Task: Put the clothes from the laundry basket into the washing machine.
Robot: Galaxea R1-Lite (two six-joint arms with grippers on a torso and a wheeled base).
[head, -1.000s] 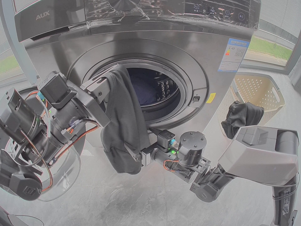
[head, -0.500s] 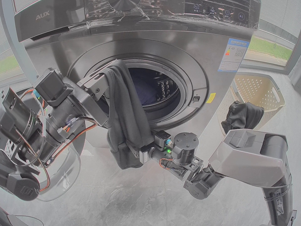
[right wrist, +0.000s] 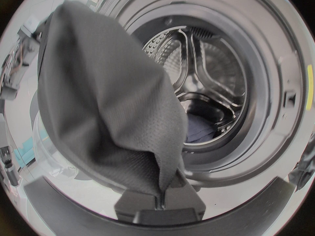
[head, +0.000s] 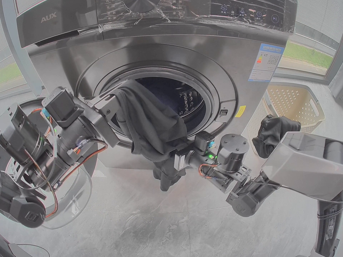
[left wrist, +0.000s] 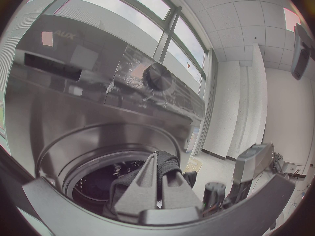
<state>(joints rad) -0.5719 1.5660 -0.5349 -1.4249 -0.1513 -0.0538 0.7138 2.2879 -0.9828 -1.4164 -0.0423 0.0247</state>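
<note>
Dark grey cloth garment hangs mid-frame before the silver washing machine's open drum, clamped by left gripper and right gripper.

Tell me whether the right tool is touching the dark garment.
Touching. The right wrist view shows a corner of the dark garment pinched in the shut right tool.

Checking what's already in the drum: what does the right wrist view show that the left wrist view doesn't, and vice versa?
Right wrist alone: the drum's metal ribs and a blue garment at its bottom. Left wrist alone: the control dial and windows. Both: the grey garment, pinched by the right claw and left claw respectively, before the open port.
</note>
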